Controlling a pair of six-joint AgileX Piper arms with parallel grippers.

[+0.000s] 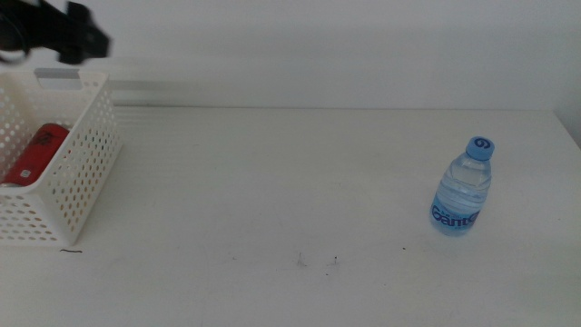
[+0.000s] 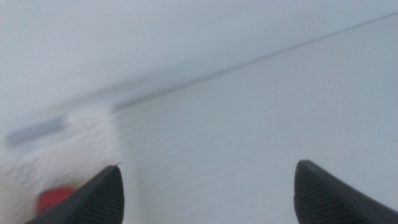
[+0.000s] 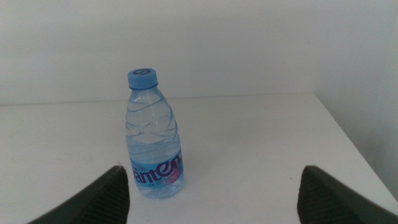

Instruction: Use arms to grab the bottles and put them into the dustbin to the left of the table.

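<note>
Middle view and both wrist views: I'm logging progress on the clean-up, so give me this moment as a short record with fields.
water bottle: upright on the table, right side, untouched
red can: lying inside the dustbin
left gripper: open, above the dustbin, holding nothing
right gripper: open, facing the water bottle, apart from it
left to bin: water bottle
</note>
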